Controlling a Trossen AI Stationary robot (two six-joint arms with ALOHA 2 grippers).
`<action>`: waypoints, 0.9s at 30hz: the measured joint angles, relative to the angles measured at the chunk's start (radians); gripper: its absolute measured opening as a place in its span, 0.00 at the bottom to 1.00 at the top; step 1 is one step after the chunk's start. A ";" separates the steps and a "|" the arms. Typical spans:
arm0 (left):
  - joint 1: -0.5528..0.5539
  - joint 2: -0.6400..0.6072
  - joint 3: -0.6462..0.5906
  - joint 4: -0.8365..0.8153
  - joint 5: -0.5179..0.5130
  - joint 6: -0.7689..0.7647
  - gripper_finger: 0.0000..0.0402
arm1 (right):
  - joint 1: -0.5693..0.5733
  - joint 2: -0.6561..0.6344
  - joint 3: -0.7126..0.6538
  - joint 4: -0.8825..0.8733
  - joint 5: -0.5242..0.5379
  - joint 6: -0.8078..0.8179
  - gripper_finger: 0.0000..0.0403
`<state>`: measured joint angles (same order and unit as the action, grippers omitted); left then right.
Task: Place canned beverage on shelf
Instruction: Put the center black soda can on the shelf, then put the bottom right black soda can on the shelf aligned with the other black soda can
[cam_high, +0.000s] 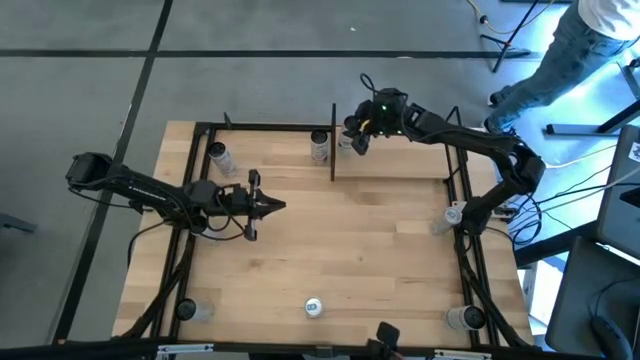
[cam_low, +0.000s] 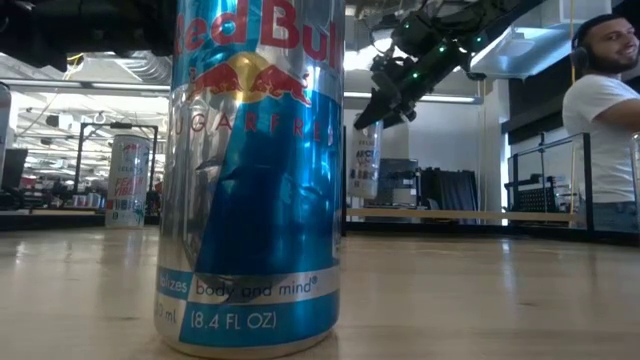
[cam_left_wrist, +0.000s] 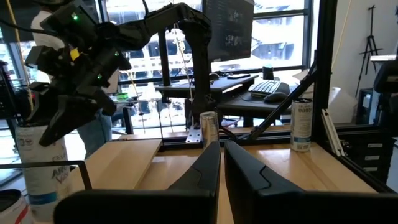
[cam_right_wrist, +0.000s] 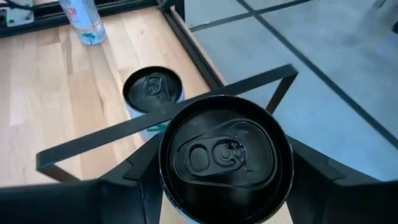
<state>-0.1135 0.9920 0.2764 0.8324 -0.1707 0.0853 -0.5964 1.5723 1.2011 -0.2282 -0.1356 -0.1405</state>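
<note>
The shelf lay beside the right gripper — clamped on a black-topped can, a grip shown not only by the wrist view. A second can stood just beyond, near the rear edge. The left gripper was seen shut, empty, mid-table.

A blue and silver can filled the left half of the low view, standing on the worktop. Across its top ran the brand "Red Bull", cut off by the frame's upper edge, with "SUGARFREE" in pale letters beneath the two red bulls. Near its foot a band read "body and mind", preceded by a clipped word ending "izes", and below that "(8.4 FL OZ)". Lettering on the other cans was too small to read.
</note>
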 joint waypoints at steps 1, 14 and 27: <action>0.000 0.000 0.000 0.000 0.000 0.000 0.03 | 0.000 0.008 0.000 0.001 -0.005 0.000 0.55; 0.000 0.000 0.000 0.006 0.000 0.001 0.03 | 0.001 0.038 0.001 0.000 -0.016 -0.007 0.58; 0.000 0.000 0.000 0.007 0.000 0.001 0.03 | 0.014 -0.051 0.017 -0.082 -0.014 -0.019 0.94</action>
<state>-0.1139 0.9920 0.2760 0.8391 -0.1703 0.0864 -0.5828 1.5214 1.2184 -0.3107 -0.1498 -0.1599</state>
